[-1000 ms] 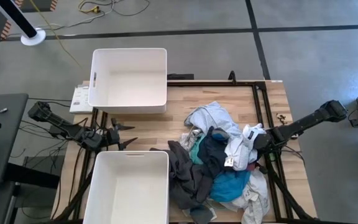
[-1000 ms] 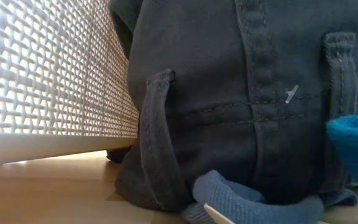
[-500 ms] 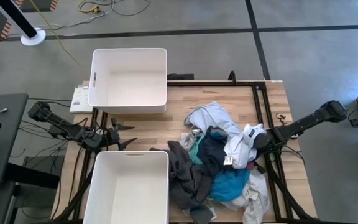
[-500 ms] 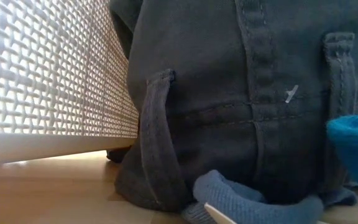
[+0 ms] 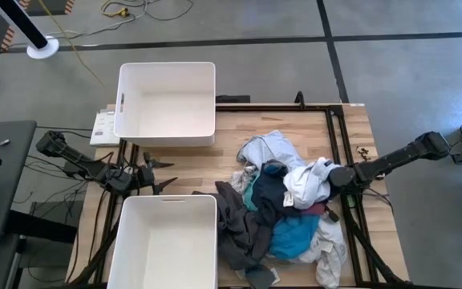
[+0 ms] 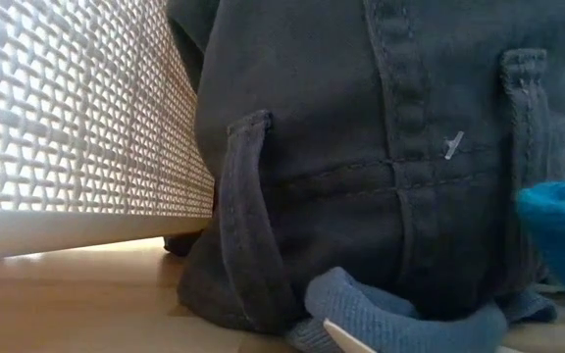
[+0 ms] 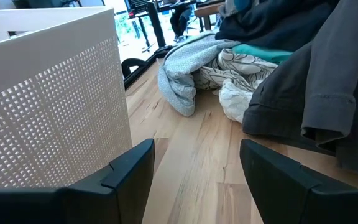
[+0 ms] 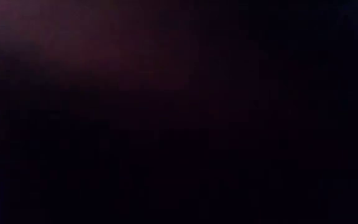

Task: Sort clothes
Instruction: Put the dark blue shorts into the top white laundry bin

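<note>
High view: right arm's fingers (image 5: 337,177) buried in clothes (image 5: 283,210).

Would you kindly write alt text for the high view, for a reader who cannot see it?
A pile of clothes lies on a wooden table, the right gripper at a white garment. The left gripper waits open between two white bins.

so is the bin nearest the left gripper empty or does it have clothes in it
Empty: the near bin shows only bare white floor from above; the clothes lie piled on the table beside it.

Left hand (image 5: 164,173) gapes, arm low; right arm stretched inward.
</note>
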`<state>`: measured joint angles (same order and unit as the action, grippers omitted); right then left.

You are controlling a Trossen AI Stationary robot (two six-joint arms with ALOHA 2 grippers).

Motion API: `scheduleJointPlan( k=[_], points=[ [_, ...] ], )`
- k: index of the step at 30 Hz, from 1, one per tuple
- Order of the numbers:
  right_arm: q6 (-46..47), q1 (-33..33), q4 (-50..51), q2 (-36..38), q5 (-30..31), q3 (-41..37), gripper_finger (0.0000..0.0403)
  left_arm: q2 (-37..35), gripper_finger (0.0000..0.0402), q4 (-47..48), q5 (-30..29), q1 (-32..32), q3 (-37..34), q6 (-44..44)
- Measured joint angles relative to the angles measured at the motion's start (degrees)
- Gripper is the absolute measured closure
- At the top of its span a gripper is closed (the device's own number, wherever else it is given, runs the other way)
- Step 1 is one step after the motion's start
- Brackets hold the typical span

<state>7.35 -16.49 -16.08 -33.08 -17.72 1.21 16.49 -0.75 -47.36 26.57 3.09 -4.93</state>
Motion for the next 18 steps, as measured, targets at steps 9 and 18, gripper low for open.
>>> scheduleJointPlan(
  k=[9, 18],
  points=[
    [17.46, 2.55, -9.77, -0.02, 2.13, 0.00, 0.0296, 0.00, 0.0170, 0.01, 0.01, -0.01, -0.01, 0.00],
    [19.65, 3.96, -19.86, 0.00, 2.46, 0.00, 0.0296, 0.00, 0.0170, 0.00, 0.00, -0.01, -0.01, 0.00]
  ],
)
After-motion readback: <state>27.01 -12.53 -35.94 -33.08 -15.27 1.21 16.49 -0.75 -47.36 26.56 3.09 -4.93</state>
